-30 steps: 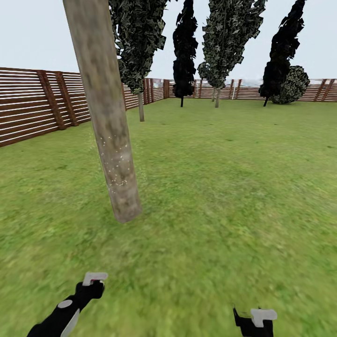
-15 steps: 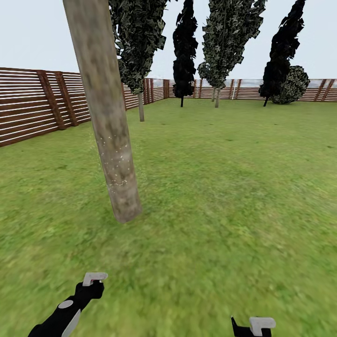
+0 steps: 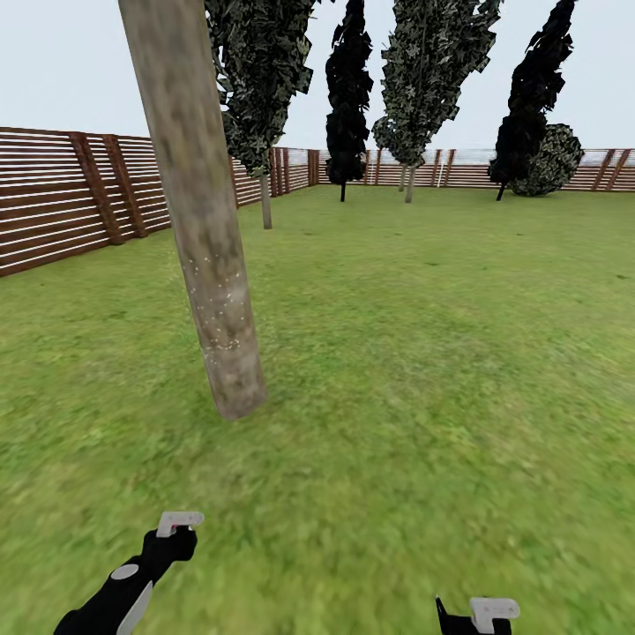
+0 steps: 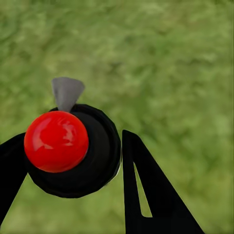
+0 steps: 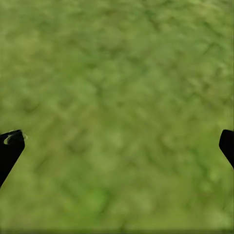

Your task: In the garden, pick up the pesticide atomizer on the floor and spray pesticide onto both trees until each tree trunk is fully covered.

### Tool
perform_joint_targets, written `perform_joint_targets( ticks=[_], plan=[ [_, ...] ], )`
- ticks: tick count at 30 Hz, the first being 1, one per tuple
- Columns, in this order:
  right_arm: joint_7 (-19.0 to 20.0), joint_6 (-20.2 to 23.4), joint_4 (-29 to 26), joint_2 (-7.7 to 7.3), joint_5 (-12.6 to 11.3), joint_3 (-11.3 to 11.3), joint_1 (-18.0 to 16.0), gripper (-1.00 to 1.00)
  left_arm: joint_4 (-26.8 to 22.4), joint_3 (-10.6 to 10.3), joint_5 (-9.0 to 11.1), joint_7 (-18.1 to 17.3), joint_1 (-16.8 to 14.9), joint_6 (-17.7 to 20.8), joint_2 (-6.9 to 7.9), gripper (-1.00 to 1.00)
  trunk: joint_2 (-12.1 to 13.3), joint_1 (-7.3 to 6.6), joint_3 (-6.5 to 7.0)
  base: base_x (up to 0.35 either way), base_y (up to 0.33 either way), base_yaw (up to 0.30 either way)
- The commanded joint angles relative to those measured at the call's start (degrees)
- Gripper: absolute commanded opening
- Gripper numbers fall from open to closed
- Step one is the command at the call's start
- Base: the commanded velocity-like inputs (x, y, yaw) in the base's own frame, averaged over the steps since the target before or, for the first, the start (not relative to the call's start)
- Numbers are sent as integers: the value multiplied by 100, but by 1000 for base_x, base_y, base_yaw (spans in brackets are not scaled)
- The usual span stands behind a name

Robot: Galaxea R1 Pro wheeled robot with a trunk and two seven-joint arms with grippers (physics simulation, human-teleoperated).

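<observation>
A slatted fence runs along the left, and before it a thick trunk rises from the grass, white specks dotting its lower bark. Low at left, the left gripper is clamped on the atomizer, red knob and grey nozzle up. At right, the right gripper hangs over grass, its 2 fingers wide apart.

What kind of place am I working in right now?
A fenced garden, by the look of it: grass lawn, a slatted wooden fence around it, and tall trees, one thick tree trunk close ahead.
</observation>
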Motion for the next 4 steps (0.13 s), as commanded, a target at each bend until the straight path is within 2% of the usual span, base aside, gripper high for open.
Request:
perform_joint_targets(
  ticks=[1,4],
  plan=[
    [0,0,0,0,0,0,0,100,1,0,0,1,0,-4,0,-100,0,0,0,0,0,0],
    [0,0,0,0,0,0,0,100,8,0,2,0,0,-5,0,-100,0,0,0,0,0,0]
  ],
)
